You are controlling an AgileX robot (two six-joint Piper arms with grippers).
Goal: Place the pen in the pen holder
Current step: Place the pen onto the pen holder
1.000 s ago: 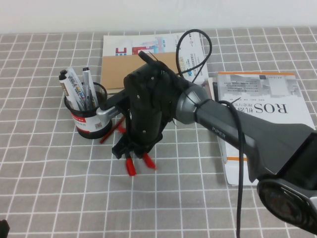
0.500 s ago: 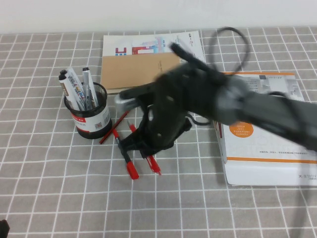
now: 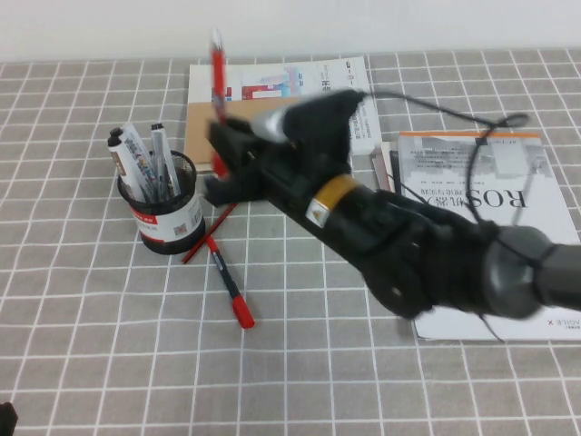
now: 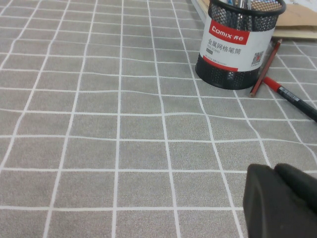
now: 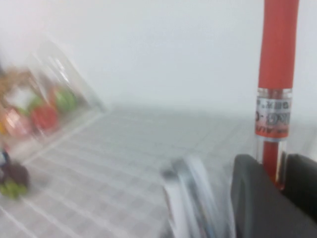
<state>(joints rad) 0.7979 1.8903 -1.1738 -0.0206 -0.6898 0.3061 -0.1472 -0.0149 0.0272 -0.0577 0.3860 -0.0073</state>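
Observation:
The red pen (image 3: 217, 73) stands nearly upright in my right gripper (image 3: 221, 168), which is shut on its lower end, raised above the table just right of the pen holder (image 3: 168, 222). In the right wrist view the pen (image 5: 277, 74) rises from between the two black fingers (image 5: 252, 198). The pen holder is a black mesh cup with a red-and-white label and also shows in the left wrist view (image 4: 237, 44). My left gripper (image 4: 280, 198) is low over the table, near its front left, shut and empty.
A red-capped black pen (image 3: 227, 286) and a red-brown pencil (image 3: 213, 227) lie on the cloth right of the holder. Several pens (image 3: 136, 163) stand in the holder. A brown booklet (image 3: 245, 127) lies behind, and a white ROS book (image 3: 508, 200) lies at the right.
My right gripper has risen from the table with the red pen and turned it upright, moving back and left toward the holder. The red-capped pen and pencil stay on the cloth.

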